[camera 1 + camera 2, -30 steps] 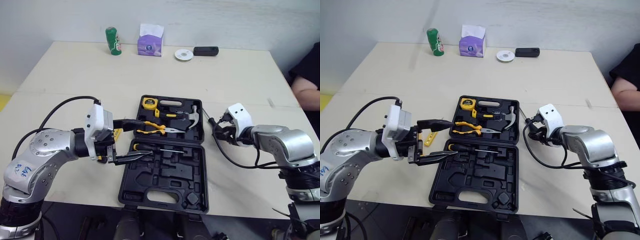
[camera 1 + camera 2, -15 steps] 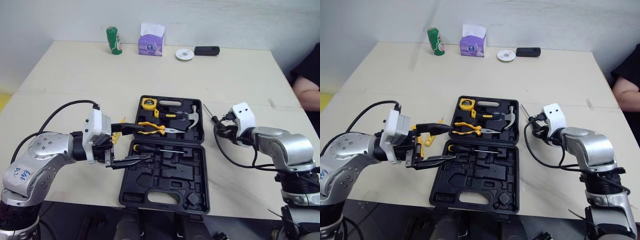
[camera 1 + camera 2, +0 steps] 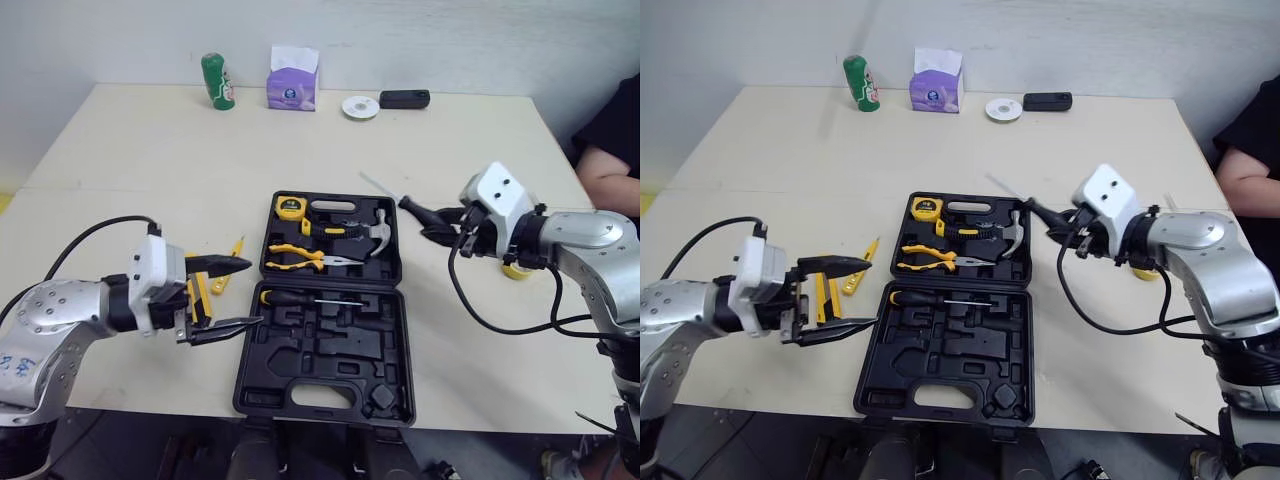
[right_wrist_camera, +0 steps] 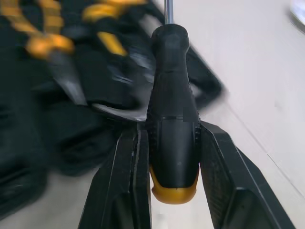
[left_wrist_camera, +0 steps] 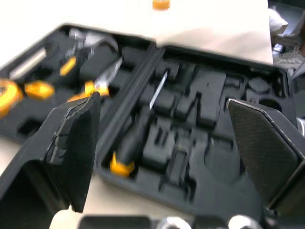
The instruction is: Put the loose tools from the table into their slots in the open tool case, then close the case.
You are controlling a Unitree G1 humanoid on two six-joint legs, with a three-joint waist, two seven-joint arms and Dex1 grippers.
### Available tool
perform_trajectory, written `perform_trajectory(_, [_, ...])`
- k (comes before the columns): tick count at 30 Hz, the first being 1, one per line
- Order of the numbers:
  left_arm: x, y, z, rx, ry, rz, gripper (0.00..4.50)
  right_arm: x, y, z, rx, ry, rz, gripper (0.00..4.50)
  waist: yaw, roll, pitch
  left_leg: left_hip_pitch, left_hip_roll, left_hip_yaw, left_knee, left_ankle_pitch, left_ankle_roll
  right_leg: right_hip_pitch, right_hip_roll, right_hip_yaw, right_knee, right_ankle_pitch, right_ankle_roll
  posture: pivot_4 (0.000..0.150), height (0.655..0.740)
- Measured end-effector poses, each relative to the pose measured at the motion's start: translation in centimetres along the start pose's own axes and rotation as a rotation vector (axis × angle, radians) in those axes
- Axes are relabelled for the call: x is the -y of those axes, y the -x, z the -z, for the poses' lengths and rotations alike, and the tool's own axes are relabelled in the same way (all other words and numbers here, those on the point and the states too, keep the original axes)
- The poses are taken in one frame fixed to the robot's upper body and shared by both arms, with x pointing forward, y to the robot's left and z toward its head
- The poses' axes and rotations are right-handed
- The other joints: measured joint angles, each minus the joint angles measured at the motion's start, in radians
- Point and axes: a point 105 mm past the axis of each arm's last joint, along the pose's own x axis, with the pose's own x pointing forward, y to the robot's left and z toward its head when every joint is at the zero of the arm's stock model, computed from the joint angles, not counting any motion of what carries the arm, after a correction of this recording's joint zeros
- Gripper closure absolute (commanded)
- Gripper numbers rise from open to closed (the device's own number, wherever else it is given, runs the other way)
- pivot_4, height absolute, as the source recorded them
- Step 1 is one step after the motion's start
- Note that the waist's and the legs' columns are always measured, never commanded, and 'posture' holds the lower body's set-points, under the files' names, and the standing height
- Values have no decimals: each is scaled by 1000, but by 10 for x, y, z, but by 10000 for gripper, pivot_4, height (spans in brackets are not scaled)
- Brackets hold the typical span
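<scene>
Right pincer [image 4: 172, 132] is clenched on a black screwdriver [image 4: 174, 109], held above the counter [image 3: 150, 150] just right of the open case [image 3: 330, 345]. Left pincer [image 3: 236, 295] is released beside loose yellow tools [image 3: 230, 276]. I judge the task partly done: several slots are empty and the lid is open.

we see a can [image 3: 216, 80], tissue box [image 3: 292, 78], white disc [image 3: 360, 106] and black gadget [image 3: 404, 98] along the table's [image 3: 130, 140] far edge, a person's arm [image 3: 605, 182] at right

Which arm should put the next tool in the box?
Right. The right pincer grips a screwdriver beside the case, while the left pincer is open and empty.
</scene>
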Motion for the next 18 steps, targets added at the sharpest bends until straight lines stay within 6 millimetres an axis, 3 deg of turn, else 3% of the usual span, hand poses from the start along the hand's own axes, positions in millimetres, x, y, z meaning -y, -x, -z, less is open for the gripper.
perform_trajectory(4, [1,8,6,-21,-2,-34,0,-39,-13,-9,-21,67,-253,34922,-2,0,0,0,0,0,0,0,1,0,-3,-2,1,0,-1,1500,7400])
perform_trajectory(8, [1,15,9,-35,-8,-72,0,-61,-15,-12,-92,69,-384,34922,-3,0,0,0,-1,-1,0,-1,2,0,-7,-4,1,0,-2,1500,7400])
perform_trajectory(12, [5,16,17,-62,15,-78,0,-93,-21,-3,-174,78,-516,34922,-3,0,0,0,-1,-2,-1,-2,1,0,-8,-5,0,-1,-3,1500,7400])
perform_trajectory(18, [8,19,16,-93,-2,-44,0,-102,-35,4,-220,70,-525,34922,-8,0,0,0,-2,-2,-1,-2,1,0,-8,-5,1,-1,-4,1500,7400])
